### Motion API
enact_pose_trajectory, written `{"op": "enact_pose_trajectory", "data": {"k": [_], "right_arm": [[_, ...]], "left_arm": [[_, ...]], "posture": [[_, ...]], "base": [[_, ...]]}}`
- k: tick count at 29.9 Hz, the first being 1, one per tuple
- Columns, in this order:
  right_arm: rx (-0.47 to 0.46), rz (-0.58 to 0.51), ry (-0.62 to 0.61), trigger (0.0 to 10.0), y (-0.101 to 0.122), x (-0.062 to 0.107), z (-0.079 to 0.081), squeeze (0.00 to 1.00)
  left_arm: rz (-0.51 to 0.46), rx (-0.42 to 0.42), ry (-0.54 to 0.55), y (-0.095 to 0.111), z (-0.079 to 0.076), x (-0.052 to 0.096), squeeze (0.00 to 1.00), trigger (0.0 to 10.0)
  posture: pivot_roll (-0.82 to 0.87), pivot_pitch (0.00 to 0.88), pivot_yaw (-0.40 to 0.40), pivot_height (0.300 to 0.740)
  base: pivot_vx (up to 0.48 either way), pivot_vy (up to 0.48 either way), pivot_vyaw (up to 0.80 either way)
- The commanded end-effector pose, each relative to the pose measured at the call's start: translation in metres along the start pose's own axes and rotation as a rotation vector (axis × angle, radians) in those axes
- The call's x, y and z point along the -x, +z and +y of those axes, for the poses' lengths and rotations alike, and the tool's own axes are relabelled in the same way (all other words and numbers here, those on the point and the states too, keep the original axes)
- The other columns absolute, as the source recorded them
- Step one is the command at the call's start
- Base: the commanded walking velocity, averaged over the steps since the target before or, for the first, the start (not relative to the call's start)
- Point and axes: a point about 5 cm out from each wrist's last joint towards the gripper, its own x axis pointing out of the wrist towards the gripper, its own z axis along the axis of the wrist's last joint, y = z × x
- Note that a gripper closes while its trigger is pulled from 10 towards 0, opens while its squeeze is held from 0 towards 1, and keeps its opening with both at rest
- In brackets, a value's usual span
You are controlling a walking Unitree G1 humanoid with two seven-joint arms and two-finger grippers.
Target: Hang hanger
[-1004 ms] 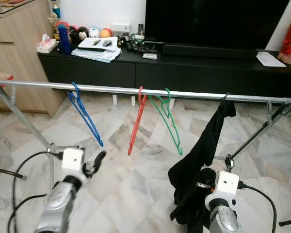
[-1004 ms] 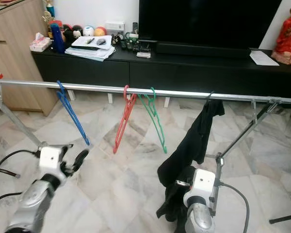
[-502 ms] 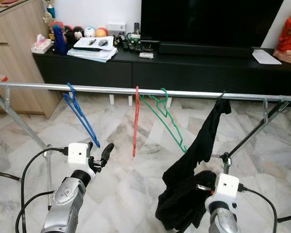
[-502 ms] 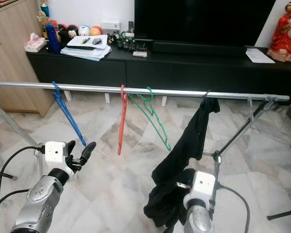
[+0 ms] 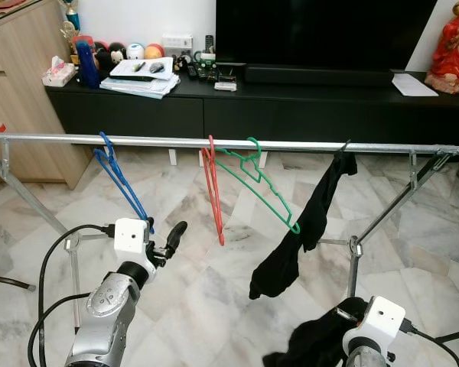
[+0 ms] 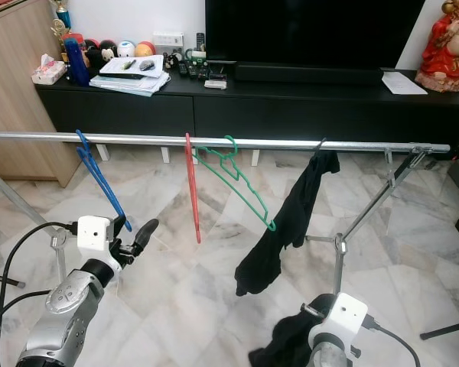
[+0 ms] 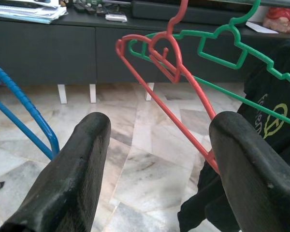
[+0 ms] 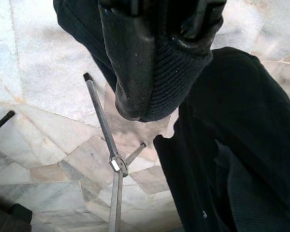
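Note:
A silver clothes rail (image 5: 291, 145) runs across in front of me. On it hang a blue hanger (image 5: 118, 180), a red hanger (image 5: 213, 191) and a green hanger (image 5: 256, 180). Further right, a black garment (image 5: 314, 222) hangs from a hook on the rail. My left gripper (image 5: 167, 235) is open below the blue hanger, with nothing between its fingers (image 7: 82, 164). In the left wrist view the red hanger (image 7: 183, 82) and green hanger (image 7: 222, 48) lie ahead. My right gripper (image 8: 154, 92) is lower than the rail, shut on black cloth (image 5: 310, 348).
A black TV cabinet (image 5: 291, 107) with a television (image 5: 321, 30) stands behind the rail, and a wooden cupboard (image 5: 23, 92) at the left. The rack's slanted legs (image 5: 356, 245) and black cables (image 5: 46, 260) are on the marble floor. A red figurine (image 5: 455, 46) sits at the far right.
The camera has shifted. My right gripper has dropped lower with the black cloth, and the hung garment now hangs shorter. The left gripper has risen slightly. The red hanger has swung.

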Motion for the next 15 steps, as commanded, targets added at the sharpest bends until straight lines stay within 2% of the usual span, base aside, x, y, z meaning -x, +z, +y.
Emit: {"op": "enact_pose_trajectory", "data": {"k": [1,5,15], "right_arm": [[-0.005,-0.019,0.001,10.0,0.0030,-0.0010,0.0015,0.00],[-0.002,-0.021,0.005,10.0,0.0028,-0.0008,0.0023,0.00],[0.007,-0.023,0.013,10.0,0.0028,-0.0013,0.0038,0.00]], "left_arm": [[0.003,-0.025,-0.020,0.0030,-0.0030,0.0002,0.00,10.0],[0.006,-0.033,-0.034,0.0039,-0.0051,-0.0014,0.00,10.0],[0.016,-0.032,-0.051,0.0014,-0.0086,-0.0014,0.00,10.0]], "posture": [[-0.09,0.109,-0.009,0.740],[-0.09,0.108,-0.010,0.740],[-0.09,0.107,-0.010,0.740]], "base": [[0.000,0.000,0.00],[0.208,0.000,0.00],[0.317,0.000,0.00]]}}
